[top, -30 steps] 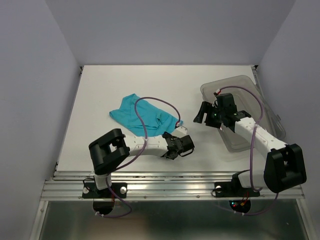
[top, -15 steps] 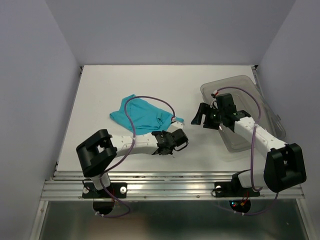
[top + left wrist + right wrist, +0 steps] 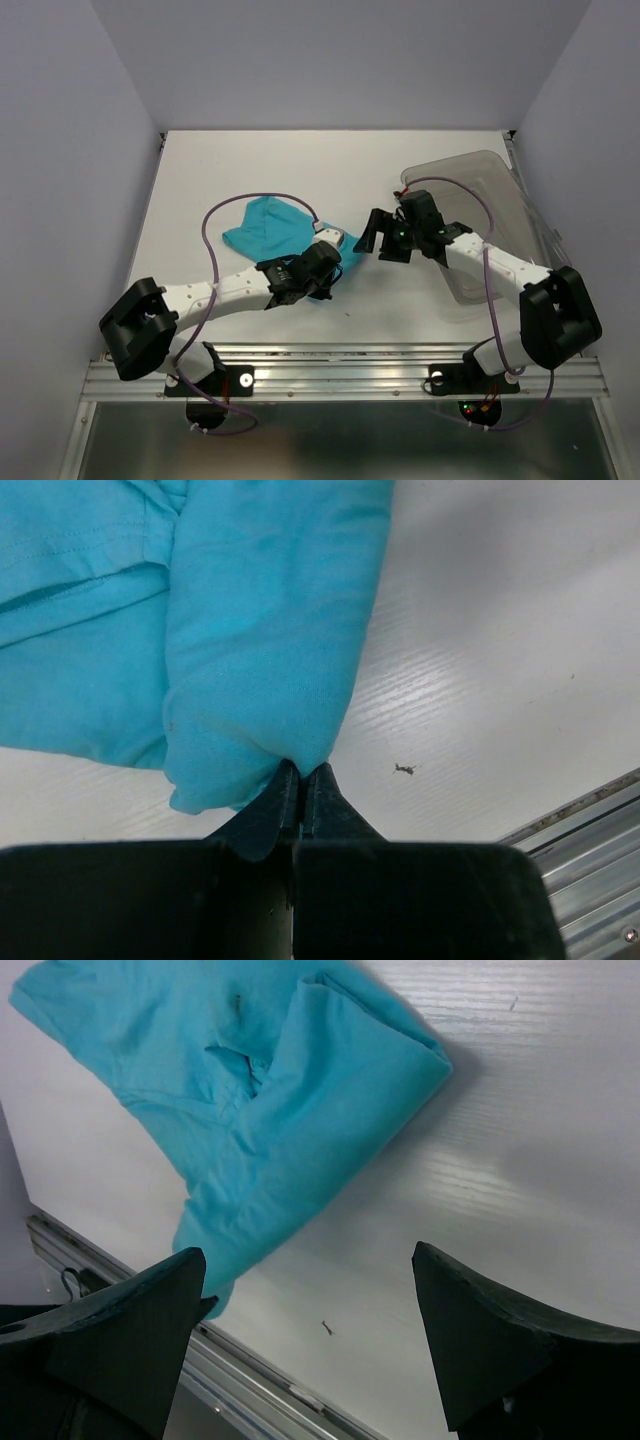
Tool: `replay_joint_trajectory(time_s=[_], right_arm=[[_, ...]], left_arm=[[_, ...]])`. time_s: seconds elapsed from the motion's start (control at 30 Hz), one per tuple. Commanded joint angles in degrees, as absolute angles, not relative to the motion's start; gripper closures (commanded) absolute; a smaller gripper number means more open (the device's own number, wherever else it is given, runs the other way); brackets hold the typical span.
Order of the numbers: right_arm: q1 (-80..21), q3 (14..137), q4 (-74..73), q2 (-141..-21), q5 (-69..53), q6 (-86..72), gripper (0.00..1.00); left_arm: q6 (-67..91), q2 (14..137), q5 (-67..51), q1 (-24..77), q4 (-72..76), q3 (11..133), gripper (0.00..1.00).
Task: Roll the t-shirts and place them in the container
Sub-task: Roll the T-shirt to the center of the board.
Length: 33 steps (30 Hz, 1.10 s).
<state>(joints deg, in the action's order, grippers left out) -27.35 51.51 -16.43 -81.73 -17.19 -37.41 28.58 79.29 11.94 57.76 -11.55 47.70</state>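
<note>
T-shirt (image 3: pixel 268 222), teal, is seen bunched on counter (image 3: pixel 200 170), near edge clamped by left pincer (image 3: pixel 302 772); right pincer (image 3: pixel 305 1260) is held apart just beside. Spreading prob. underway; cloth must be pulled flat before rolling.

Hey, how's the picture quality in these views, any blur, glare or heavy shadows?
Top external: even soft light, sharp, hardly any shadows on the table. Left wrist: t-shirt crisp, mild sheen on the table, left tool a near-black silhouette. Right wrist: sharp fabric folds, right tool dark and featureless.
</note>
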Motion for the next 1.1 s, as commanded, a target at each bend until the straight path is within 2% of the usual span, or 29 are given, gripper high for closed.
replay_joint_trajectory(time_s=[0.0, 0.4, 0.63, 0.73, 0.77, 0.83, 0.87, 0.97, 1.0, 1.07], right_arm=[[-29.18, 49.31, -5.99, -83.75, -16.0, -44.47, 0.09], [-33.05, 47.64, 1.56, -91.48, -8.1, -52.64, 0.11], [-33.57, 46.49, 9.14, -95.62, -8.09, -55.37, 0.2], [-34.19, 46.85, 10.89, -97.73, -7.21, -55.63, 0.28], [-34.71, 47.11, 11.68, -98.43, -6.95, -55.81, 0.36], [-34.72, 47.02, 12.56, -98.7, -6.59, -55.99, 0.44], [-34.72, 46.85, 13.0, -98.88, -6.59, -55.99, 0.54], [-34.72, 47.28, 13.36, -99.23, -7.29, -55.99, 0.76], [-34.72, 47.46, 13.19, -99.23, -7.38, -55.81, 0.87], [-34.72, 47.55, 13.01, -98.88, -7.73, -55.72, 0.99]], left_arm=[[29.09, 76.2, 10.55, 57.83, -8.53, 45.97, 1.0], [28.83, 76.29, 8.53, 57.83, -7.65, 45.44, 1.0], [28.74, 75.94, 7.82, 57.83, -7.47, 44.39, 1.0], [29.09, 75.32, 7.91, 57.83, -7.29, 43.77, 1.0], [29.18, 75.15, 7.91, 57.75, -7.38, 43.42, 1.0], [29.27, 74.88, 7.65, 57.83, -7.64, 43.16, 1.0], [29.01, 74.8, 7.04, 57.83, -7.65, 42.98, 1.0], [28.56, 74.97, 5.63, 57.83, -8.7, 43.42, 0.71], [28.56, 75.06, 5.63, 57.92, -9.22, 43.68, 0.51], [28.74, 74.8, 6.94, 58.79, -10.98, 44.99, 0.37]])
